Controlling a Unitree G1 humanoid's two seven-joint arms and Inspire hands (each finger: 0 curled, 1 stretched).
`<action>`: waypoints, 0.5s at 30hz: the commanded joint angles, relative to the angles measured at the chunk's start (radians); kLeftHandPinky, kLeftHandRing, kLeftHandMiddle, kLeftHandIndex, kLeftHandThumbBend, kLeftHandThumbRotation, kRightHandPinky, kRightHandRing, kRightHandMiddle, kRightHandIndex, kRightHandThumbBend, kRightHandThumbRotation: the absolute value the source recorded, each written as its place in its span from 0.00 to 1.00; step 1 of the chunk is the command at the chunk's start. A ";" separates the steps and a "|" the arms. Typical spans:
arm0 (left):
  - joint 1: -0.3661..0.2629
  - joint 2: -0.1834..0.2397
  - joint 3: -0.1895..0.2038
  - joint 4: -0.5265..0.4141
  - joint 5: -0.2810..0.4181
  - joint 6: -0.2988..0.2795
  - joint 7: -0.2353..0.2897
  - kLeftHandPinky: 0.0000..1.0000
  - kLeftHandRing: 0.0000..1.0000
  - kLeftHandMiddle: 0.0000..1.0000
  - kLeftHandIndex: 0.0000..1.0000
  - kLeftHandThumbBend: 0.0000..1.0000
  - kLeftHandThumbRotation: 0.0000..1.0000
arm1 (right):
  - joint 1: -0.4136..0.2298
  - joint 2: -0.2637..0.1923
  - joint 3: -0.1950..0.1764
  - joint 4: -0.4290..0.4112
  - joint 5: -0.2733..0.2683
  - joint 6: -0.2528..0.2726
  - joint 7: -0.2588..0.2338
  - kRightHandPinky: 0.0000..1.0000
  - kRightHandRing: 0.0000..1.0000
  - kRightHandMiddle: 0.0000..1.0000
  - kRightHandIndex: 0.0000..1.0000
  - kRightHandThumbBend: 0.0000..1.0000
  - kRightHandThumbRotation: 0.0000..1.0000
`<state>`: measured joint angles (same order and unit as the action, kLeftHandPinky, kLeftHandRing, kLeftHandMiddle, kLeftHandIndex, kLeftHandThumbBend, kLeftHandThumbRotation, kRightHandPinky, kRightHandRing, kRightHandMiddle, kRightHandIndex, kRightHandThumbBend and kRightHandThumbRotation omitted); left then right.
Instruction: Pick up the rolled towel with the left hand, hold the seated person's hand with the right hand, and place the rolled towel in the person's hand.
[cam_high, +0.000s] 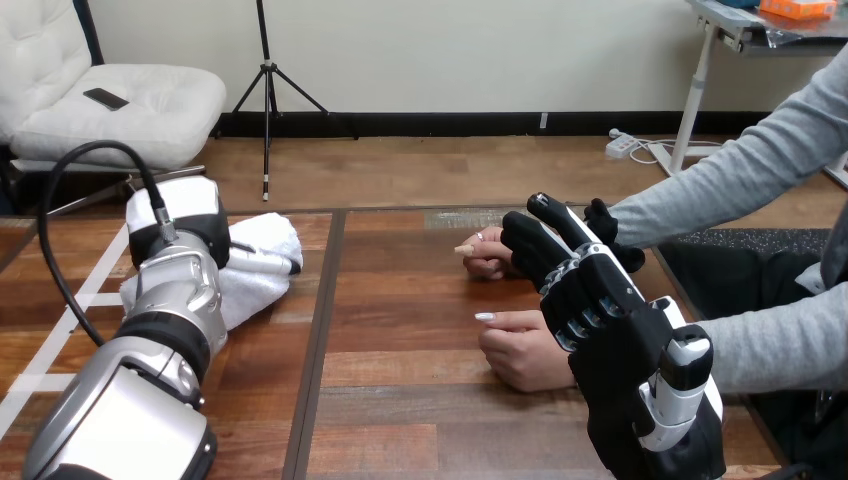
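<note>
The white rolled towel lies on the wooden table at the left. My left hand rests on its left end, its white back shell facing me and covering part of the towel. My right hand is held in the air above the person's hands. Its black fingers are held open, and the thumb sits on the far side by the grey sleeve. The person's nearer hand lies loosely closed on the table, just left of my right palm.
The person's grey-sleeved arms come in from the right edge. A dark seam runs down the table between the towel and the hands. Bare wood lies in the middle and near the front edge.
</note>
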<state>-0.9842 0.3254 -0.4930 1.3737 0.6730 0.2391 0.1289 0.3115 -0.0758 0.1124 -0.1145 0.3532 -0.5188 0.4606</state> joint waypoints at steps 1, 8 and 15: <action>-0.036 -0.004 0.021 -0.008 -0.013 -0.006 0.044 1.00 1.00 1.00 1.00 0.93 0.68 | -0.034 0.012 -0.009 -0.053 0.013 -0.025 -0.001 0.99 0.93 0.90 0.91 0.99 1.00; -0.038 -0.005 0.033 -0.007 -0.026 -0.011 0.042 1.00 1.00 1.00 1.00 0.92 0.69 | -0.037 0.012 -0.010 -0.049 0.015 -0.028 0.002 0.99 0.93 0.90 0.91 0.99 1.00; -0.042 -0.009 0.013 -0.003 -0.001 0.007 0.024 1.00 1.00 1.00 1.00 0.93 0.71 | -0.038 0.012 -0.010 -0.050 0.011 -0.027 -0.001 0.99 0.93 0.90 0.91 0.99 1.00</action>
<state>-0.9839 0.3234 -0.4638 1.3740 0.6538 0.2402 0.1499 0.3115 -0.0758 0.1122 -0.1145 0.3540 -0.5189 0.4610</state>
